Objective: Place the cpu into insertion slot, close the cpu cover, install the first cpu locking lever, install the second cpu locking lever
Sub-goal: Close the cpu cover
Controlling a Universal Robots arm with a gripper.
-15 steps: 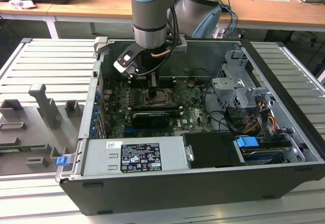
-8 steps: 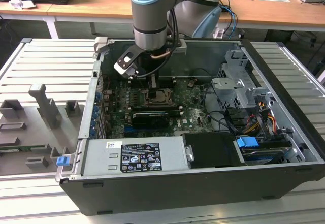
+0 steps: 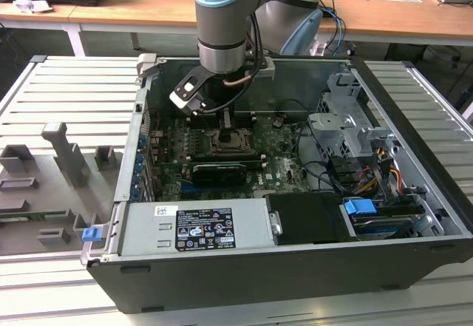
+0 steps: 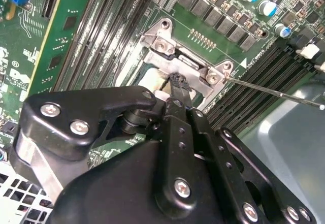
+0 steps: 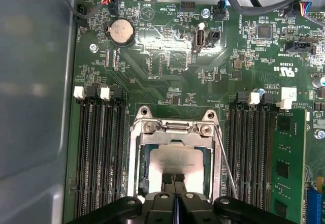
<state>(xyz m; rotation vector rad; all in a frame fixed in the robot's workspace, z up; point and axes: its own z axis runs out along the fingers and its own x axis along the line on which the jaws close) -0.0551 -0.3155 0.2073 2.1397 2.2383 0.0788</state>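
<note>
Found hand (image 5: 175, 179) pinched narrow, empty, over cpu (image 5: 177, 158) inside cpu cover (image 5: 136, 168). Noted locking lever (image 5: 224, 158) beside cpu cover unlatched. Risk of scratching cpu; likely cause, tips pressing lower.

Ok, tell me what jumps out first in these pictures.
The blue-grey robot arm reaching down into the open computer case grabs the eye first. In the first wrist view, its gripper sits at the edge of the silvery cpu, framed by the cpu cover on the green motherboard.
</note>
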